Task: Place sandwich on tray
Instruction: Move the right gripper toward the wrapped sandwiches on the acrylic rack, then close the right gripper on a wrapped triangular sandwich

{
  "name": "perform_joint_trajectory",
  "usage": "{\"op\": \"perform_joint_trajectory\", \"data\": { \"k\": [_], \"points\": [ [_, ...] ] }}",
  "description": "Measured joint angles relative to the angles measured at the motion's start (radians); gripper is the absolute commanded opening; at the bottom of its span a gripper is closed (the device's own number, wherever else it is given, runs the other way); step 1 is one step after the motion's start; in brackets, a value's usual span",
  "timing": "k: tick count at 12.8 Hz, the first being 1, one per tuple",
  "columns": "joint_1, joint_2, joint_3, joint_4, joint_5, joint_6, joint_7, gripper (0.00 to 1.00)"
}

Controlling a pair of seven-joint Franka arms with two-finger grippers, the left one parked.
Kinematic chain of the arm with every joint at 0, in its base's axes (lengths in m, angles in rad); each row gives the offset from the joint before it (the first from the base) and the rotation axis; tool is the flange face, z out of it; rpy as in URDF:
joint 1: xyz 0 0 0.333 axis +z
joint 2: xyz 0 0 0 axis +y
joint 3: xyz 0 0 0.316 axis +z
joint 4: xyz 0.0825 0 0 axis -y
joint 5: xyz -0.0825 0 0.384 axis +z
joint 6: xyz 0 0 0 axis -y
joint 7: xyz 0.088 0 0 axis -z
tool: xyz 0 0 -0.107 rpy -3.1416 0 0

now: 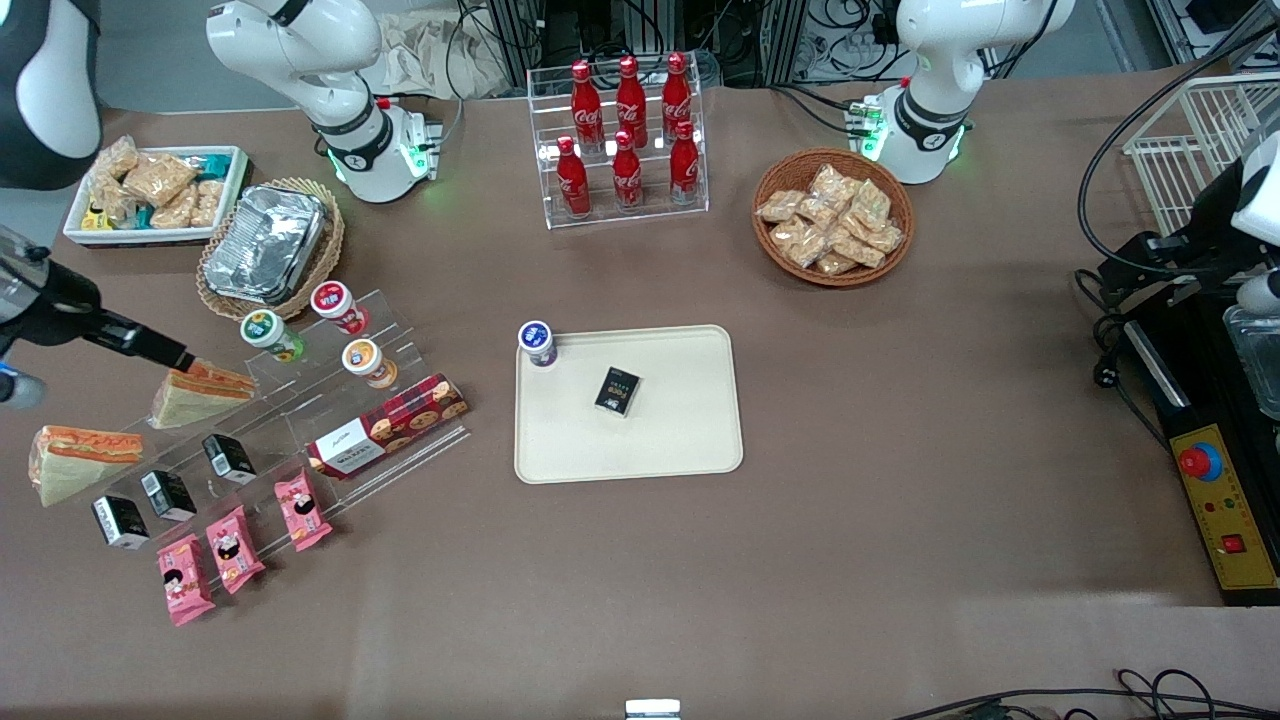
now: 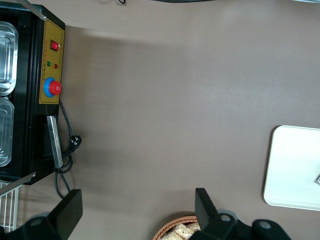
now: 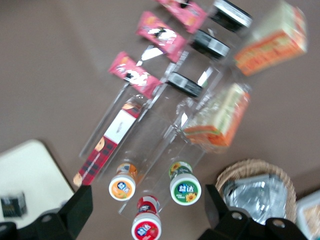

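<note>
The sandwich (image 1: pixel 200 393), a wedge in clear wrap with orange-red stripes, lies on the top step of a clear acrylic rack toward the working arm's end of the table; it also shows in the right wrist view (image 3: pixel 218 124). My right gripper (image 1: pixel 172 356) hangs high above the table, open and empty. In the wrist view the gripper (image 3: pixel 147 212) has its fingers spread wide over small cups. The cream-beige tray (image 1: pixel 680 440) lies mid-table, also seen in the wrist view (image 3: pixel 25 170). It holds a small black box (image 1: pixel 617 390) and a blue-lidded cup (image 1: pixel 537 343).
A second wedge sandwich (image 1: pixel 82 462) lies on the rack too. The rack also carries three small cups (image 1: pixel 338 306), a cookie box (image 1: pixel 388 424), black packets (image 1: pixel 166 494) and pink snack packets (image 1: pixel 238 546). A foil container (image 1: pixel 266 244) sits in a basket farther back.
</note>
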Motion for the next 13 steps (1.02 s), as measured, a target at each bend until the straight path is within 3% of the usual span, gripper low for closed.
{"op": "perform_joint_trajectory", "data": {
  "k": [3, 8, 13],
  "points": [
    [-0.054, 0.002, -0.022, 0.0, -0.01, 0.007, 0.193, 0.99],
    [-0.22, 0.079, -0.03, -0.005, -0.022, 0.179, 0.326, 0.99],
    [-0.312, 0.207, -0.03, -0.005, -0.033, 0.318, 0.426, 0.99]
  ]
}}
